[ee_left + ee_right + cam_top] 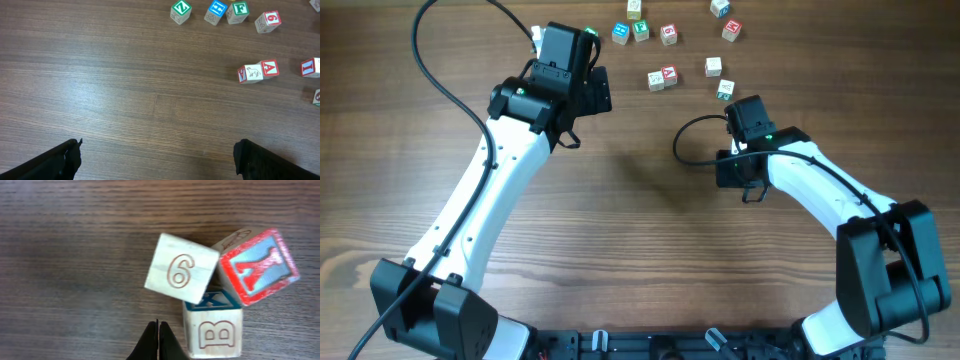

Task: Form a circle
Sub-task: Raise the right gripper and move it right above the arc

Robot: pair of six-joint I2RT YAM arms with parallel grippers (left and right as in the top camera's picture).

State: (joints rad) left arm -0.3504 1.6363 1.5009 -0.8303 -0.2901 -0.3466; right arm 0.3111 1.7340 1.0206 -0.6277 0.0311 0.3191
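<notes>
While the right wrist view is filled by it, the cube cluster (212, 297) is logged first: three small wooden cubes packed tight, just ahead of the right gripper (158, 330) and toward the right edge of that view. The right gripper is seen pinched fully closed, with its fingertips pressed together and nothing between them. Nearest the tips sits the B cube (215, 332), pale with a blue upper face, just beside the closed fingers; contact cannot be told. Farther ahead the 6 cube (181, 270) is seen, pale and turned askew. Its corner overlaps the B cube's blue face in the view, but whether it rests on that cube cannot be told. The red-faced cube (257, 265) is pressed against both, tilted and farthest to the side.

The left gripper (159, 147) is spread wide above the bare table (125, 90), nothing between its fingers (55, 162). Scattered cubes are noted ahead of it and to its right: a green Z cube (180, 10), a blue-lettered cube (216, 10), a green F cube (240, 10) and a red-numbered cube (268, 21). Nearer to it, a red A cube (269, 68) is touching an animal-drawing cube (250, 73). From overhead the two arms are seen well apart.
</notes>
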